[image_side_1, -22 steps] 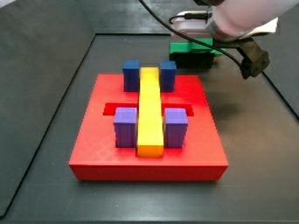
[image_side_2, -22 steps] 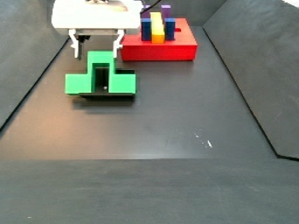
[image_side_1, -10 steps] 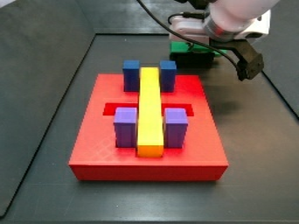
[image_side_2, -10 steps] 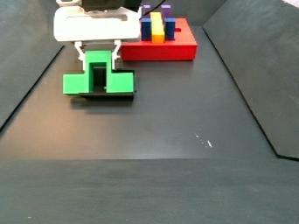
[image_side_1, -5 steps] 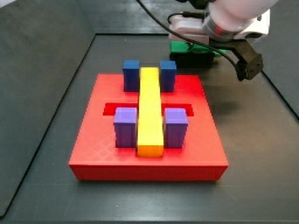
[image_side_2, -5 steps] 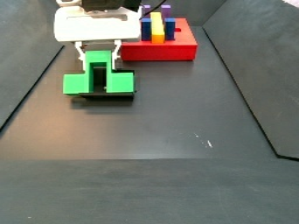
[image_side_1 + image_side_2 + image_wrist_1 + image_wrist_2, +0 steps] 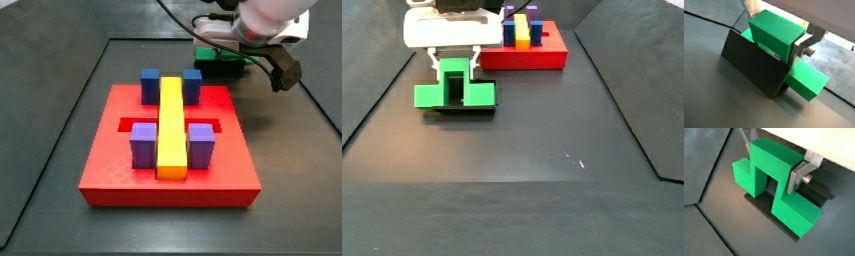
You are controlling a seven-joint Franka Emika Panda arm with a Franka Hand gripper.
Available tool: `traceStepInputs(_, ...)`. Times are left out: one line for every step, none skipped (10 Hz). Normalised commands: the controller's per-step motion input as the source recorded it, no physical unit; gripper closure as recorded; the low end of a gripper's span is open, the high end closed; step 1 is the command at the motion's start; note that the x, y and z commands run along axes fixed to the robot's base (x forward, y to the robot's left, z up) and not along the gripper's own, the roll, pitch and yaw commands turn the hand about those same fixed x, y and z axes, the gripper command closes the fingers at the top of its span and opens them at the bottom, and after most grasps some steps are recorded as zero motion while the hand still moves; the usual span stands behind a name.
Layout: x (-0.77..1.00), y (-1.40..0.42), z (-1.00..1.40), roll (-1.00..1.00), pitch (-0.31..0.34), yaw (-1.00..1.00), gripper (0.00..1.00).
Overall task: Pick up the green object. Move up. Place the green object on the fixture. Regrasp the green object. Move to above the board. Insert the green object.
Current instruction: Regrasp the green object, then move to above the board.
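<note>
Jaws of the gripper (image 7: 777, 163) pinch the green object (image 7: 777, 188) resting on the fixture (image 7: 754, 65) — regrasp seemingly underway; the board (image 7: 167, 150) and insertion remain.

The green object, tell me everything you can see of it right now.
The green object is a bright green, matte, plastic-looking blocky piece with a square notch, giving a bridge shape with two legs. It sits straddling the fixture, whose dark upright plate stands along the piece's face. The gripper is down over its raised part; a silver finger lies against one side. In a side view it sits behind the board, near the floor's back edge.
</note>
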Motion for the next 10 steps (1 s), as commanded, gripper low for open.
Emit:
traceStepInputs(0.00, 0.00, 0.00, 0.00, 0.000, 0.00, 1.00)
traceStepInputs(0.00, 0.00, 1.40, 0.00, 0.000, 0.00, 1.00)
traceStepInputs(0.00, -0.01, 1.40, -0.03, -0.008, 0.01, 1.00)
traceStepInputs(-0.03, 0.01, 1.40, -0.09, -0.042, 0.01, 1.00)
traceStepInputs(-0.04, 0.01, 1.40, -0.07, -0.034, 0.00, 1.00)
traceStepInputs(-0.03, 0.00, 1.40, -0.04, -0.009, -0.01, 1.00)
traceStepInputs(-0.03, 0.00, 1.40, -0.02, 0.007, -0.02, 1.00)
traceStepInputs(-0.03, 0.00, 1.40, -0.02, 0.021, -0.01, 1.00)
traceStepInputs(-0.01, -0.01, 0.90, -0.02, 0.042, -0.02, 1.00)
traceStepInputs(0.01, 0.00, 0.49, -0.01, 0.058, -0.01, 1.00)
